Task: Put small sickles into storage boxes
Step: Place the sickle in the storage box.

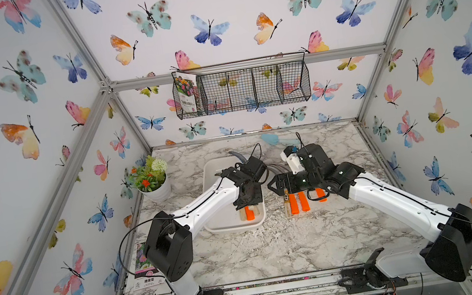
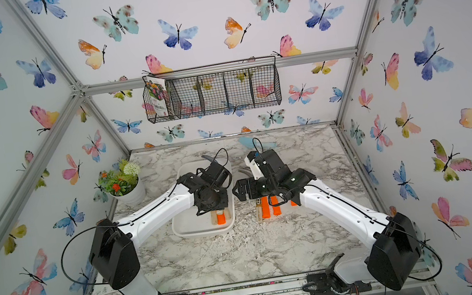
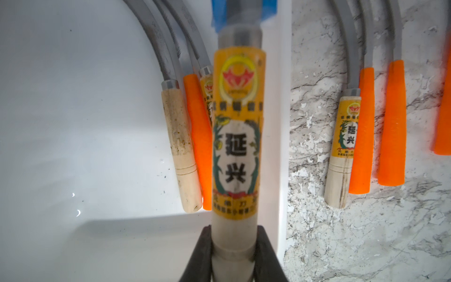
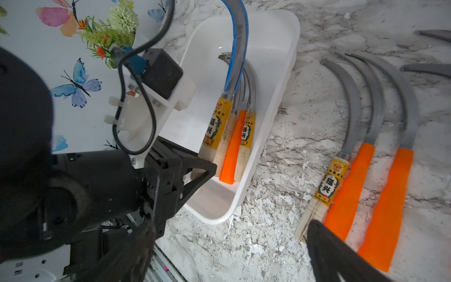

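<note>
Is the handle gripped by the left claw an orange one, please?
No, the left claw grips a sickle with a pale wooden, yellow-labelled handle.

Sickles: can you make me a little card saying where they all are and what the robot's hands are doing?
Left hand: shut on held labelled sickle, over the white tray
In tray: plain-wood sickle, orange tray sickle, labelled tray sickle
On marble table: labelled table sickle, three orange table sickles
Right hand: open, holding nothing, near the table sickles
</note>
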You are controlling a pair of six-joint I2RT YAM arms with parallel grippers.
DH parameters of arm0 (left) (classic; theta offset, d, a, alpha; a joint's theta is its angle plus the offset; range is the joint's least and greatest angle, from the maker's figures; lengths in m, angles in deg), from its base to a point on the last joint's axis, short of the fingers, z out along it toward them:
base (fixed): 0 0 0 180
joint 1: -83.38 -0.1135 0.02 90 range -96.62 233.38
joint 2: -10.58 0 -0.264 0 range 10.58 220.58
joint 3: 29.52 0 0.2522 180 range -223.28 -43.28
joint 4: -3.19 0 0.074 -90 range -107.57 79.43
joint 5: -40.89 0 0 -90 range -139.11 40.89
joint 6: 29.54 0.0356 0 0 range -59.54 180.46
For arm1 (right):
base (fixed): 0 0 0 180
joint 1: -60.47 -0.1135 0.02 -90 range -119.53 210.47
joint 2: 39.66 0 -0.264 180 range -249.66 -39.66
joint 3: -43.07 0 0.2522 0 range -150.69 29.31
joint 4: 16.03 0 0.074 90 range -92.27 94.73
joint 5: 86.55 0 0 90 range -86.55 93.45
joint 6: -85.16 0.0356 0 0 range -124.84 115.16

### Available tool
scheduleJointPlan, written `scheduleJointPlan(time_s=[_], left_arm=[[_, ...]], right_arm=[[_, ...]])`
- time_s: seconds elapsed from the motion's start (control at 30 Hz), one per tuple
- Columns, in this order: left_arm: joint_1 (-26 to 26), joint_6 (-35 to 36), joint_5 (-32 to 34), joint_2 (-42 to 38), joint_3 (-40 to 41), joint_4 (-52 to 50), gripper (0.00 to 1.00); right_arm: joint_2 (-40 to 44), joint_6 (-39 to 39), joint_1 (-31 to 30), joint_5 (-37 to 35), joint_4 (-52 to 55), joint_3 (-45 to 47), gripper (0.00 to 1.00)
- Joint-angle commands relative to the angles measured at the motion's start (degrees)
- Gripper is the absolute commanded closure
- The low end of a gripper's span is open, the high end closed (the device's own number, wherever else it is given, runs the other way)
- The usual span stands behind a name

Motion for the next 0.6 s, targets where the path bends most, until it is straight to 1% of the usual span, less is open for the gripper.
scheduleJointPlan(time_s=[0.0, 0.37, 0.57], left_arm=[[-1.1, -0.6, 1.3, -3.4, 2.4, 1.0, 1.0], [-4.6, 0.1, 0.6, -8.5, 12.7, 5.1, 1.0], [-6.6, 1.6, -0.8, -8.9, 17.4, 8.6, 1.0]], right_arm=[[-1.5, -0.5, -0.9, 1.7, -1.9, -2.1, 0.02], [-6.5, 0.1, -3.5, 2.7, -4.2, -3.7, 0.02], [-9.0, 0.4, -4.2, 3.3, -4.5, -5.0, 0.02]])
